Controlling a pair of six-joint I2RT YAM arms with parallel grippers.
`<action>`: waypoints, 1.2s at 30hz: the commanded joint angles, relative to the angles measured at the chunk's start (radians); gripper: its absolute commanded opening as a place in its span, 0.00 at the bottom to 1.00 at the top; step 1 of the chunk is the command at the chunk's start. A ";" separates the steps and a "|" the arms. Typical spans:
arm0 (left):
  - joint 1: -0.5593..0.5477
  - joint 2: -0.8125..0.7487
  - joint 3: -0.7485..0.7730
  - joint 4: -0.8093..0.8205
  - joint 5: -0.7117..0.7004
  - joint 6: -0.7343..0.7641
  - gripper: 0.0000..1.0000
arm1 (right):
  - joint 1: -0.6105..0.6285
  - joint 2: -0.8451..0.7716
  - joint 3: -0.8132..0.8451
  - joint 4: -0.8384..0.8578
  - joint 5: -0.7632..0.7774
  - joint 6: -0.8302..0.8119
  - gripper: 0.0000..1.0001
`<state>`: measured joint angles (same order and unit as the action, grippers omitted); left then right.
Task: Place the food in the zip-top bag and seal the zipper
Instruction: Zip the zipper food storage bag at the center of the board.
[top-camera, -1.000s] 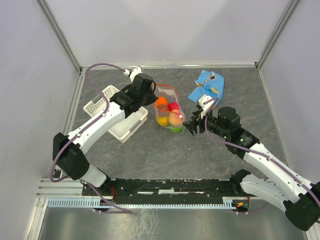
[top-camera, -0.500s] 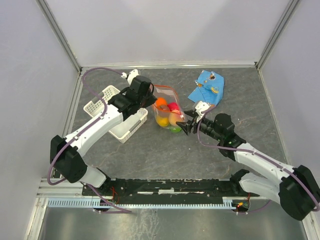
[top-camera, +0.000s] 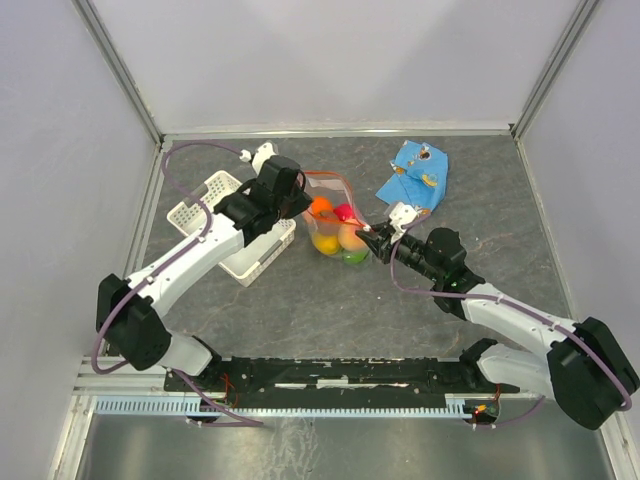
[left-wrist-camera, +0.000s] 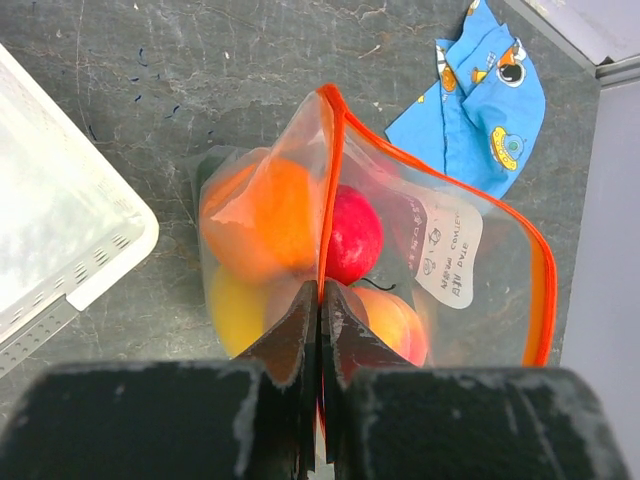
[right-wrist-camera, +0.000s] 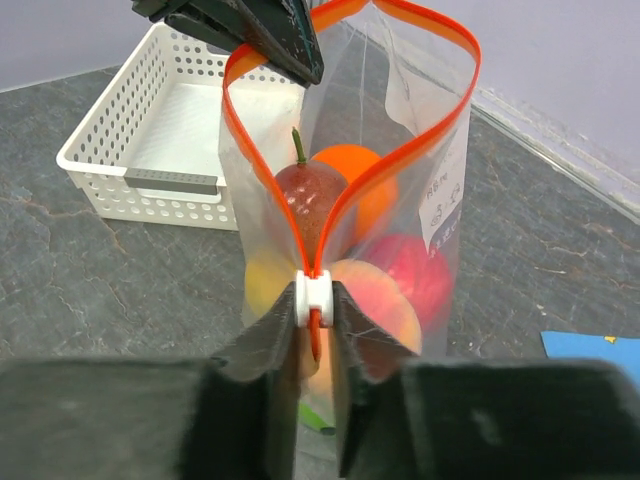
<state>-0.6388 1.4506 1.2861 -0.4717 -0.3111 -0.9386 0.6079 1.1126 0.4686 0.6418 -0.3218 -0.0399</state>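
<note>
The clear zip-top bag stands upright mid-table, its mouth gaping. Inside lies the food: an orange fruit, a red one and a peach-coloured one. My left gripper is shut on the left end of the red-orange zipper, holding that edge up. My right gripper is shut on the zipper's white slider at the near end, where the two orange strips meet. In the top view the left gripper and right gripper flank the bag.
A white lattice basket sits directly left of the bag, under the left arm. A blue printed cloth lies at the back right, behind the right gripper. Grey walls enclose the table.
My right gripper has advanced left to the bag and shut on the zipper's white slider. The left gripper has kept its hold on the bag's edge.
</note>
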 joint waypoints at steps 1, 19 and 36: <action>0.005 -0.056 -0.001 0.055 -0.037 -0.029 0.03 | 0.000 -0.033 0.008 0.012 -0.011 -0.032 0.16; 0.007 -0.246 -0.031 0.344 0.167 0.820 0.63 | -0.013 -0.111 0.180 -0.319 -0.086 -0.222 0.02; 0.006 -0.147 -0.005 0.245 1.016 1.477 0.83 | -0.015 -0.120 0.263 -0.477 -0.136 -0.301 0.02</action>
<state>-0.6342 1.3014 1.2655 -0.2394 0.4770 0.2993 0.5972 1.0149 0.6731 0.1688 -0.4248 -0.3084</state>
